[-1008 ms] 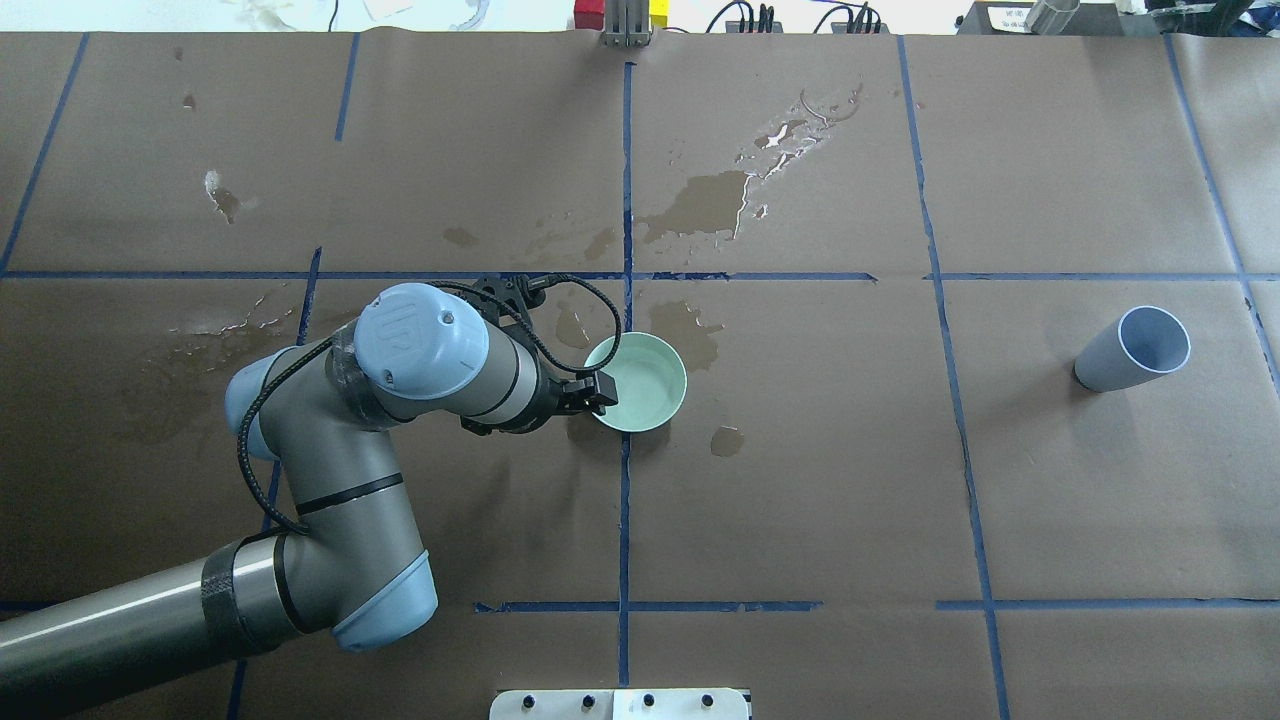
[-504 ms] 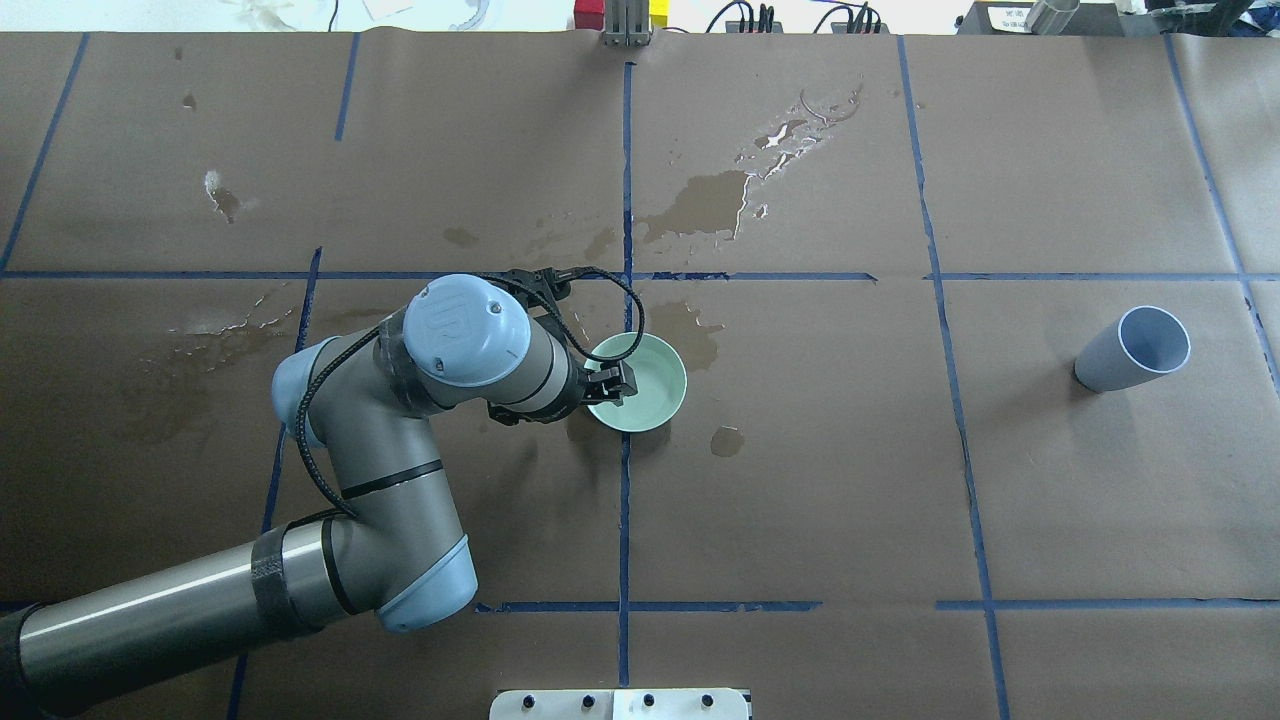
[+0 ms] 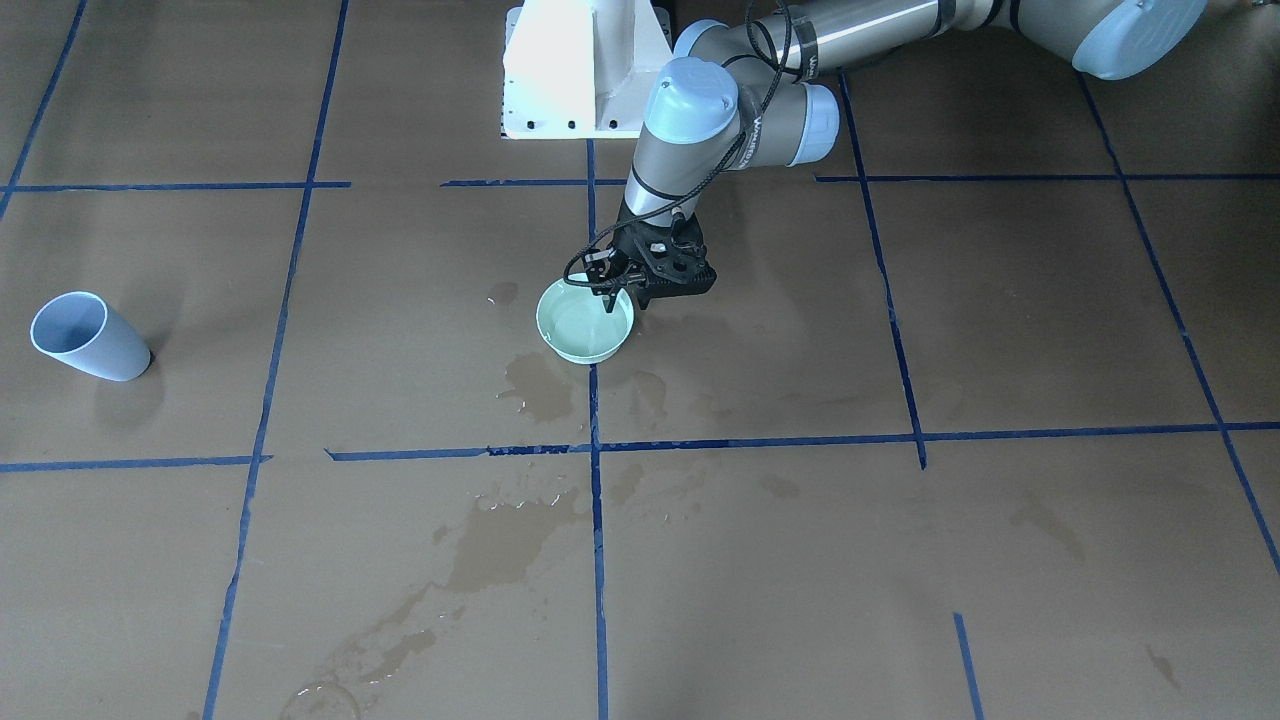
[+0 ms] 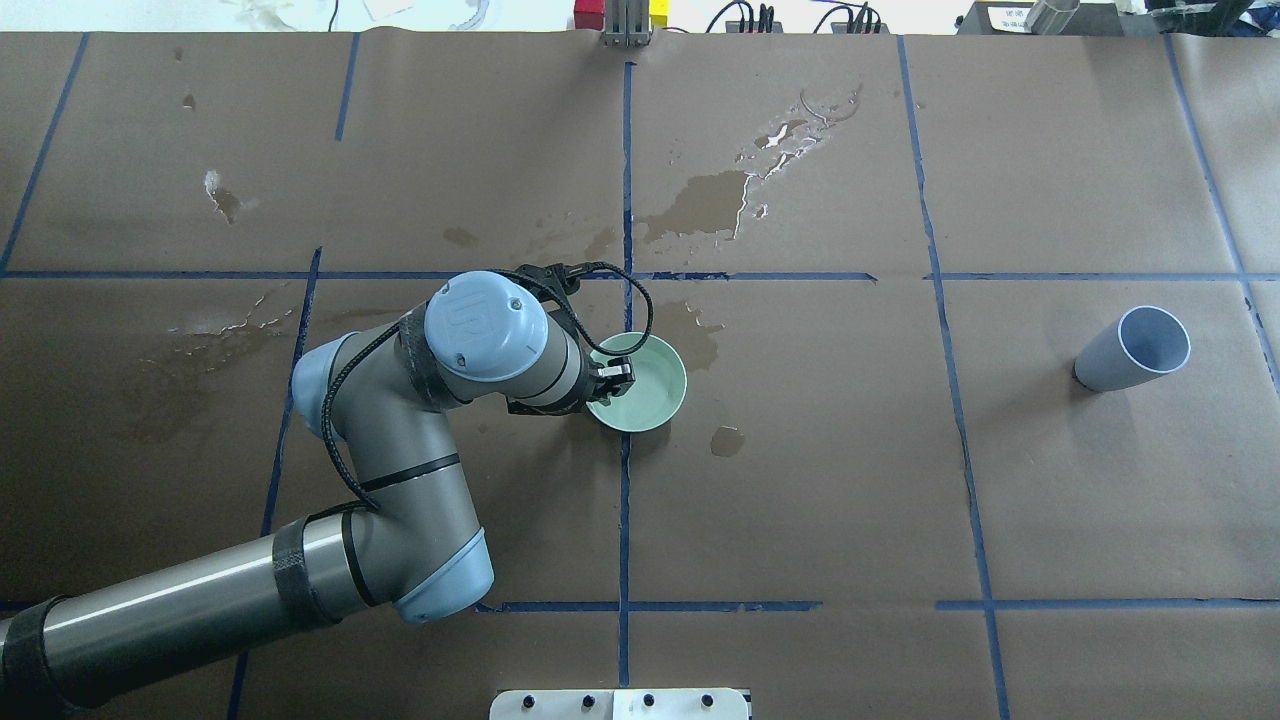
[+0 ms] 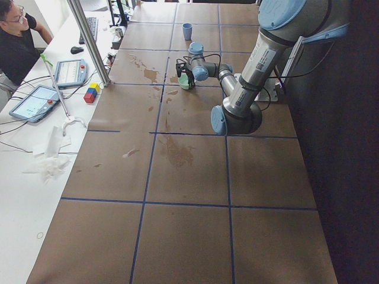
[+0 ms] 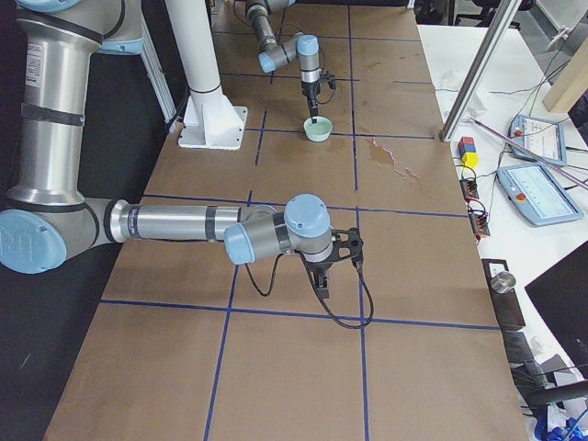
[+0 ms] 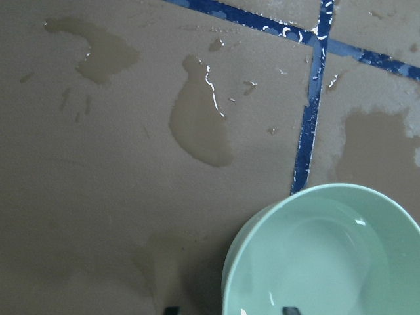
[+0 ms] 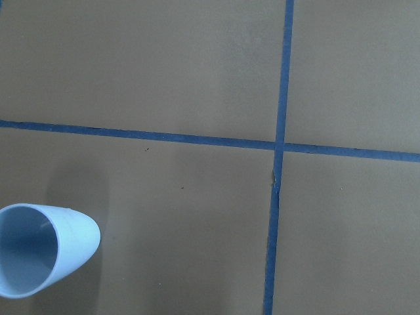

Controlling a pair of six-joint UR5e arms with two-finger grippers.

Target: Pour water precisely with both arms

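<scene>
- Your left gripper is straddling the bowl rim, jaws closing.
- Bowl is looking stiff, wet-slick; pinch that rim.
- Right gripper: wide open, empty, held above the table.

counter: plain brown | tape lines: dark blue, laid in a grid | wet patches: darker brown, glossy blotches | bowl: mint green, plain | cup: pale blue-grey, plain | left arm: silver-grey tubes, light-blue joint caps, black cable | left claw: black | pedestal: white

Left arm bent, right arm outstretched low
</scene>
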